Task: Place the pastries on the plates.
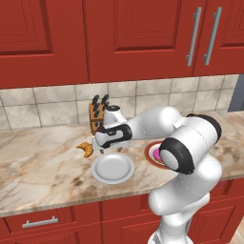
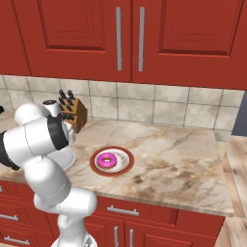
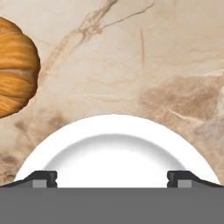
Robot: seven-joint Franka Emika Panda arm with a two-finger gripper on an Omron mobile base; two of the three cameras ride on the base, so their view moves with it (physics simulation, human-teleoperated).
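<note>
The golden-brown croissant (image 1: 86,149) lies on the marble counter, just left of the plain light grey plate (image 1: 114,170). My gripper (image 1: 110,151) hovers over that plate's far edge, a little right of the croissant, open and holding nothing. In the hand view the fingertips (image 3: 43,178) stand wide apart over the grey plate (image 3: 113,148), with the croissant (image 3: 15,72) at upper left. The pink-frosted donut (image 2: 106,160) rests on the red-rimmed plate (image 2: 125,160). From the left base view my arm hides most of that red-rimmed plate (image 1: 148,151).
A wooden knife block (image 1: 96,116) stands against the tiled backsplash right behind my hand. Red cabinets hang above the counter. Bare marble stretches left of the croissant and right of the red-rimmed plate. The counter's front edge runs just below the grey plate.
</note>
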